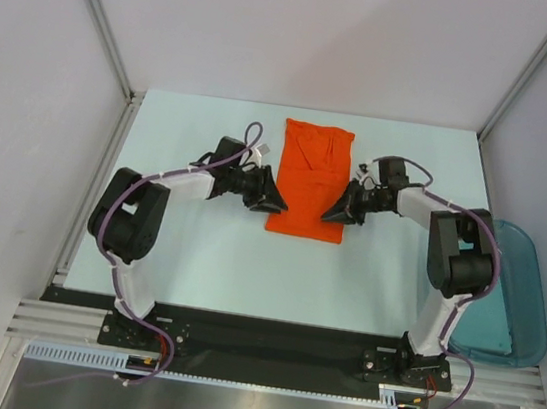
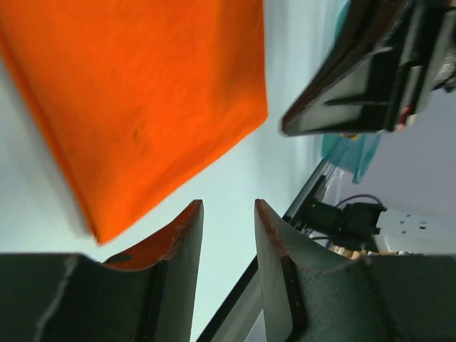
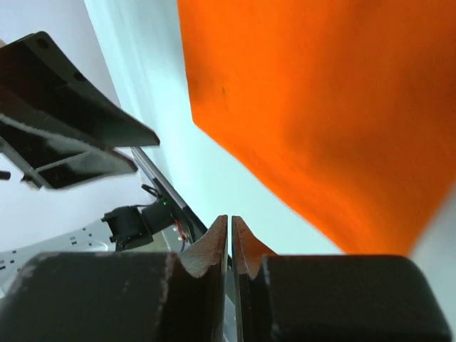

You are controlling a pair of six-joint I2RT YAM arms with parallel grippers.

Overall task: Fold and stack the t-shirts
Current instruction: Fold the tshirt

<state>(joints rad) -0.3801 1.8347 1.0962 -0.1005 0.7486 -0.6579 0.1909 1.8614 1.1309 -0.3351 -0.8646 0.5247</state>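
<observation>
A bright orange t-shirt point(image 1: 311, 177) lies folded into a tall rectangle on the pale table, centre back. It also shows in the left wrist view point(image 2: 142, 100) and in the right wrist view point(image 3: 320, 107). My left gripper point(image 1: 276, 201) sits at the shirt's lower left edge, jaws open a little and empty point(image 2: 228, 214). My right gripper point(image 1: 334, 213) sits at the shirt's lower right edge, jaws shut with nothing between them point(image 3: 229, 222). Each gripper points inward at the shirt.
A translucent teal plastic bin point(image 1: 513, 297) stands at the right edge of the table beside the right arm's base. White walls enclose the table on the back and both sides. A black rail point(image 1: 276, 341) runs along the near edge.
</observation>
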